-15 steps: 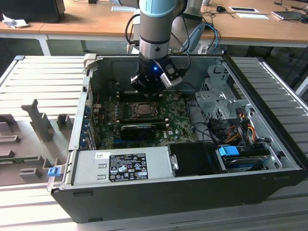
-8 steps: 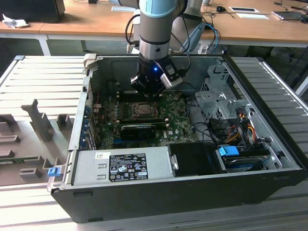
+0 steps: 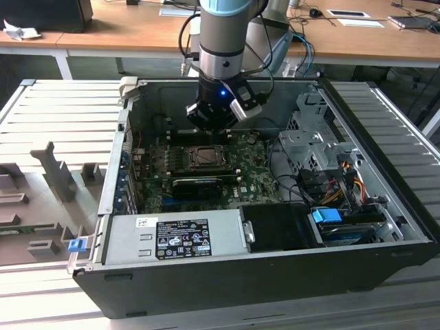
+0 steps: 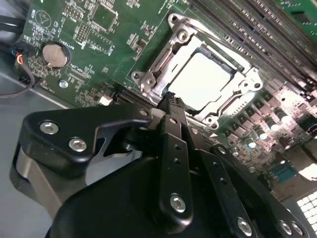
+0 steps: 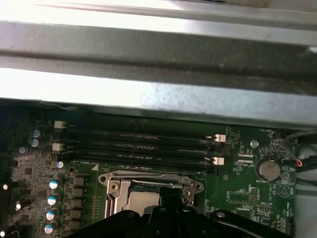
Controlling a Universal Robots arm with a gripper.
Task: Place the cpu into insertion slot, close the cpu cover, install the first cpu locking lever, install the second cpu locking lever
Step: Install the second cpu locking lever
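Note:
The cpu (image 4: pixel 200 79) lies silver face up in the insertion slot (image 3: pixel 205 158) on the green motherboard (image 4: pixel 74 64). The silver-grey cpu cover (image 4: pixel 161 57) lies flat around it, and the chip shows through its window. In the first wrist view the cpu (image 5: pixel 141 201) and the cover (image 5: pixel 116 186) sit just past the gripper. My black gripper (image 4: pixel 171 99) hovers at the socket's edge with its fingers pressed together and nothing between them. In the exterior view the gripper (image 3: pixel 214 124) hangs just above the socket's far side. Thin metal levers run along the cover's edges; I cannot tell whether they are latched.
Long black memory slots (image 5: pixel 138 144) run beside the socket, below the case's metal wall (image 5: pixel 158 94). A coin battery (image 4: pixel 54 55) sits on the board. A long black card (image 3: pixel 199 184), the power supply (image 3: pixel 172 237) and a cabled drive cage (image 3: pixel 330 172) crowd the case.

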